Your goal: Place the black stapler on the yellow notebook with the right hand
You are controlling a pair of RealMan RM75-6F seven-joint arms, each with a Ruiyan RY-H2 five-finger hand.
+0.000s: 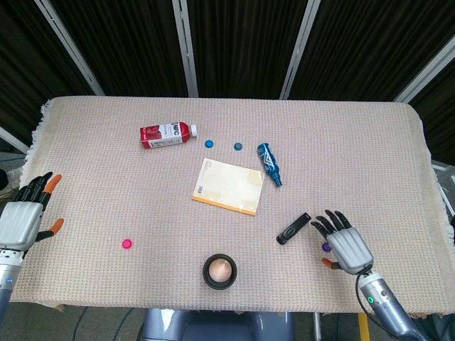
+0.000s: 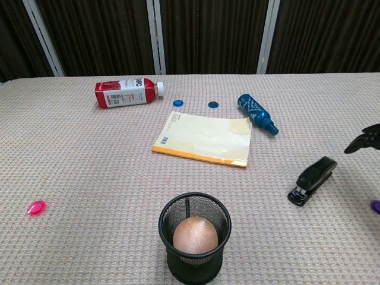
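I see the black stapler (image 1: 293,228) lying flat on the woven table cover (image 1: 355,156), at about 4 o'clock from the yellow notebook (image 1: 228,186) and well apart from it. My right hand (image 1: 344,244) hangs just beside the stapler at its 3 o'clock, fingers spread, holding nothing and not touching it; in the chest view only its dark fingertips (image 2: 363,139) enter at the right edge. A purple disc (image 1: 326,247) sits partly under that hand. My left hand (image 1: 23,217) hovers near the table's left edge, at 9 o'clock from the notebook, fingers apart and empty. The notebook lies closed, slightly skewed. A blue bottle (image 1: 269,163) lies at its 2 o'clock, a red bottle (image 1: 167,133) at 10 o'clock, a mesh cup (image 1: 220,271) at 6 o'clock.
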